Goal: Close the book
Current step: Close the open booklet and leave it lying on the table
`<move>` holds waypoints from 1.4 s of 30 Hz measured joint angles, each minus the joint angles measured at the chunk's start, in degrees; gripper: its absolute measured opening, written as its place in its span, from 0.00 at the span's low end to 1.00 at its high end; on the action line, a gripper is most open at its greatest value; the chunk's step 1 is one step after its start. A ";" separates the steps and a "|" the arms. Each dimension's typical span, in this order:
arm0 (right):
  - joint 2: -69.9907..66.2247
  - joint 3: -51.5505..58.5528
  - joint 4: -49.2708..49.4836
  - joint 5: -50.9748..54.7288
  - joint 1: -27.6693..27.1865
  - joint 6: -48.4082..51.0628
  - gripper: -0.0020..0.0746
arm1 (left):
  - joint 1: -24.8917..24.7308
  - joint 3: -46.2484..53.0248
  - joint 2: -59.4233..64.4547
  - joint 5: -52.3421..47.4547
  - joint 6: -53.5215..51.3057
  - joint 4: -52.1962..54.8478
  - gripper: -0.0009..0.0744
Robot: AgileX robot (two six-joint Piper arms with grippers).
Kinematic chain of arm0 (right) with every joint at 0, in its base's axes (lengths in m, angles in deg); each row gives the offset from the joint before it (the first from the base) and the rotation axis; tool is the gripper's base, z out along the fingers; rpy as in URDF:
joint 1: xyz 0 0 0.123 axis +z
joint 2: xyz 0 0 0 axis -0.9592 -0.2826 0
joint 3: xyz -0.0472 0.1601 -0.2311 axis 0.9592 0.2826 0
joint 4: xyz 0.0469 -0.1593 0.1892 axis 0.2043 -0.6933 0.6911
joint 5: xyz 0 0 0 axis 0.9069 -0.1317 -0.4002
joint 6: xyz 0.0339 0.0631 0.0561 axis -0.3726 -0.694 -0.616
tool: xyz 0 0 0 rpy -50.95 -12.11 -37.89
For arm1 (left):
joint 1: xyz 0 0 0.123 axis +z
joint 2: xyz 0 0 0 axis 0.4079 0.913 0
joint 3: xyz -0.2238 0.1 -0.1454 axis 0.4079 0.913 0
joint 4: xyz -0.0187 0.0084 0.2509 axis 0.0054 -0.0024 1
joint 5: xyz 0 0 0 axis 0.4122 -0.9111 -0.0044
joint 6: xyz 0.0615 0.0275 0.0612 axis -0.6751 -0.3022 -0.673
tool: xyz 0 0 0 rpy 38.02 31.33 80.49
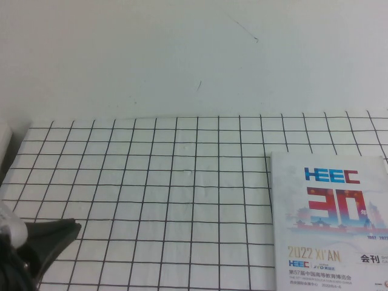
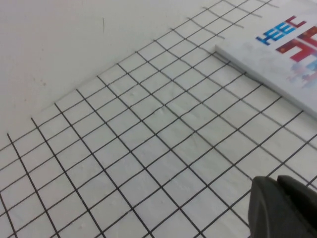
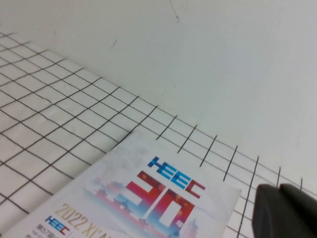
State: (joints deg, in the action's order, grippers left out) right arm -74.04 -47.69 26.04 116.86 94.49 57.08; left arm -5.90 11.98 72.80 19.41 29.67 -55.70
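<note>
Item: book [image 1: 330, 224]. It lies flat on the near right part of the table [image 1: 151, 200], front cover up, title readable from the robot's side. No pages show, and the cover looks level with the block beneath it.

Item: left gripper [image 1: 57, 236]. Sits low at the near left corner, well apart from the book. Whether it is open or closed cannot be told.

Item: right gripper [image 3: 285, 210]. Only a dark part shows in its own wrist view, above the table beside the book's far right corner and not touching it. Its state cannot be told either.

Handling note: the book appears shut, so the closing looks done. Any finishing press belongs on the cover's free right edge, straight down and light, so the book does not slide on the gridded sheet. Withdrawal should lift clear first.
</note>
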 joint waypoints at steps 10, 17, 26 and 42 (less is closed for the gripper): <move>-0.57 7.82 0.00 -2.23 0.00 0.00 0.02 | 0.00 9.59 -0.34 4.10 0.12 0.65 0.01; -0.59 11.24 0.00 0.11 0.00 0.00 0.02 | 0.00 11.61 -0.34 -1.90 0.12 0.65 0.01; -0.81 12.42 0.00 4.03 0.00 0.00 0.02 | 0.00 11.61 -0.34 -10.42 0.59 0.65 0.01; -0.81 12.42 0.00 4.40 0.00 0.00 0.02 | 0.08 19.98 -12.02 2.39 0.59 3.75 0.01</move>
State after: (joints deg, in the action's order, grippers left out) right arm -74.86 -35.27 26.04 121.25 94.49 57.08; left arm -5.81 31.95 60.78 21.81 30.26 -51.94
